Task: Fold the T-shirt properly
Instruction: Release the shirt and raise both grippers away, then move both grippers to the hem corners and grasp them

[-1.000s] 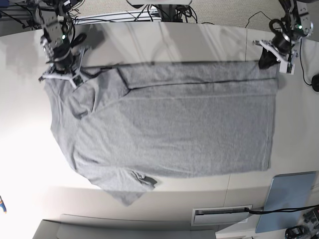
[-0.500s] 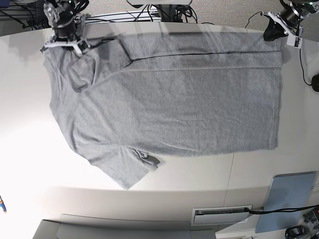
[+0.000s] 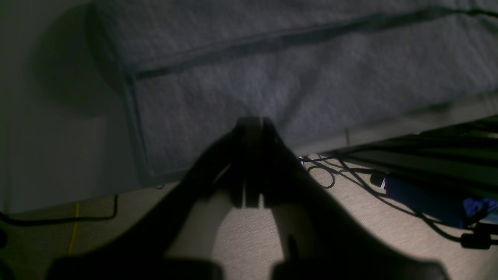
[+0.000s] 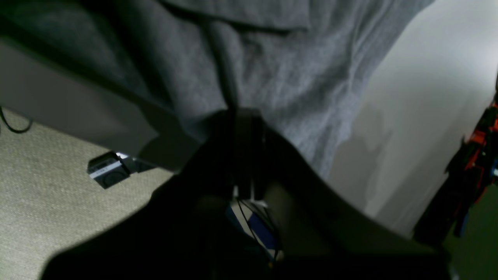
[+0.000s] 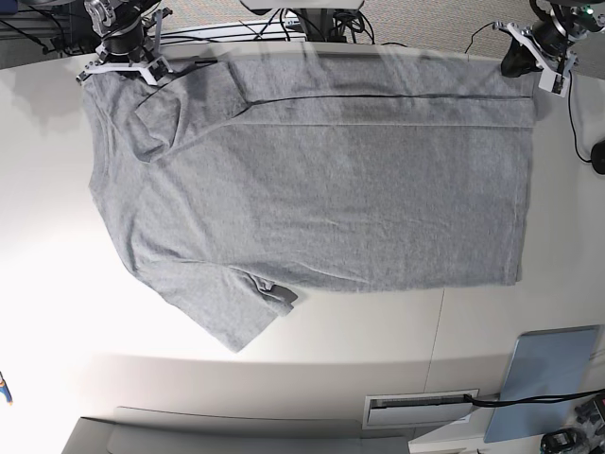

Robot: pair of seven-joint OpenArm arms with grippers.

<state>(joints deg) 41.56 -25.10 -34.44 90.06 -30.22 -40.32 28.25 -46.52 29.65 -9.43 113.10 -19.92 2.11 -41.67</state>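
Left gripper (image 5: 530, 59) jaws together, clamped on T-shirt (image 5: 321, 180) hem corner at far edge of table (image 5: 378, 340). Right gripper (image 5: 121, 68) also clamped, on shoulder end w/ sleeve folded under nearby. Shirt lies spread plain-side up across table, far strip doubled over along a dark line. Blue-grey panel (image 5: 544, 383) sits apart near front corner.

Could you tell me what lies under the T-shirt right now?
Under the T-shirt is the white table, bare around its near and side edges. The tabletop beneath the cloth is covered, so anything lying there cannot be seen.
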